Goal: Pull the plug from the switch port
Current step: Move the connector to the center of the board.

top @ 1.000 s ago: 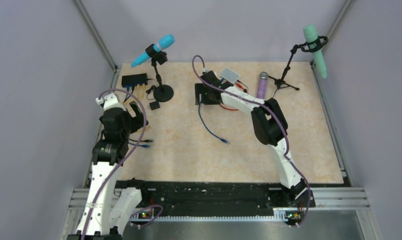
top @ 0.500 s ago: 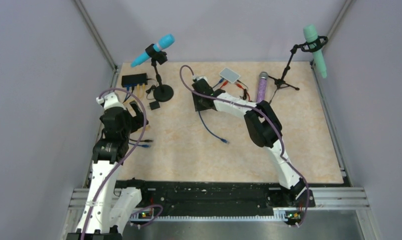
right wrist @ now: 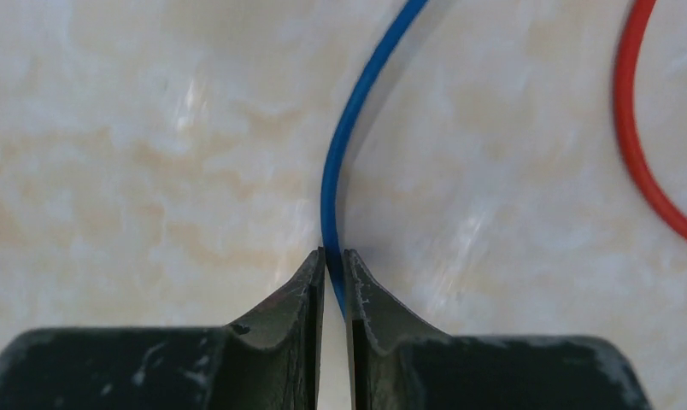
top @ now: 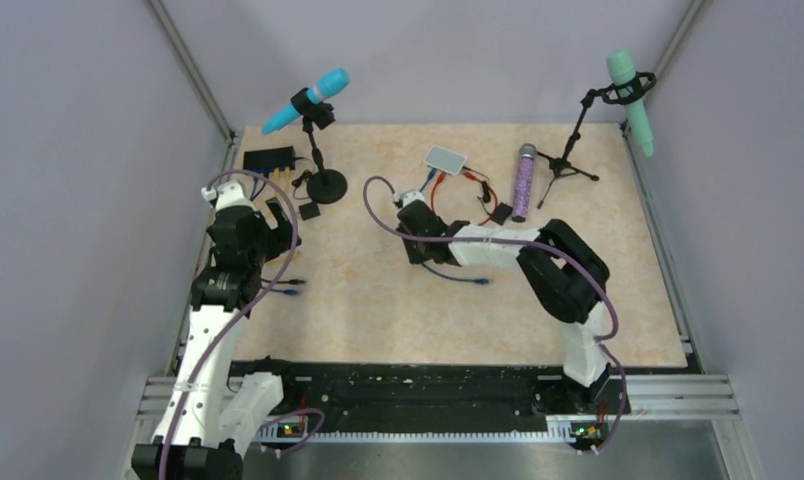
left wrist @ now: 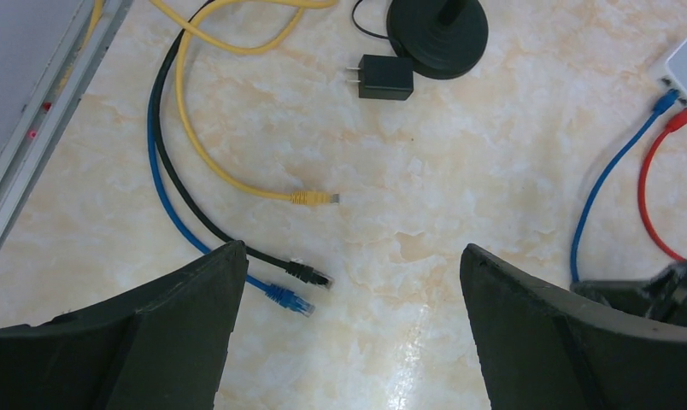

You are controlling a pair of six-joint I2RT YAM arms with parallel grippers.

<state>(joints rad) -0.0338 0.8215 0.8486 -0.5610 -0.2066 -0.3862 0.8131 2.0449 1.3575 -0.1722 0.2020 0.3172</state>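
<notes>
The black switch (top: 268,158) lies at the table's far left, with yellow cables (top: 281,180) leaving its near edge; its plugs are too small to make out. My left gripper (top: 270,222) hangs open just in front of it, above bare table (left wrist: 350,248). Beneath it lie loose yellow (left wrist: 314,198), black (left wrist: 312,275) and blue (left wrist: 289,299) plug ends. My right gripper (top: 415,218) is at mid-table, away from the switch. Its jaws (right wrist: 334,254) are shut on a thin blue cable (right wrist: 349,128) that runs to the pale grey pad (top: 445,158).
A blue microphone on a round-based stand (top: 326,185) and a tiny black block (top: 309,211) sit right of the switch. A red cable (right wrist: 639,128) also leaves the grey pad. A purple microphone (top: 524,182) and a green one on a tripod (top: 568,165) stand at the back right.
My right gripper closed on the blue cable and drew back toward the near side, dragging the cable and shifting the grey pad left. The left arm edged slightly farther back, still open.
</notes>
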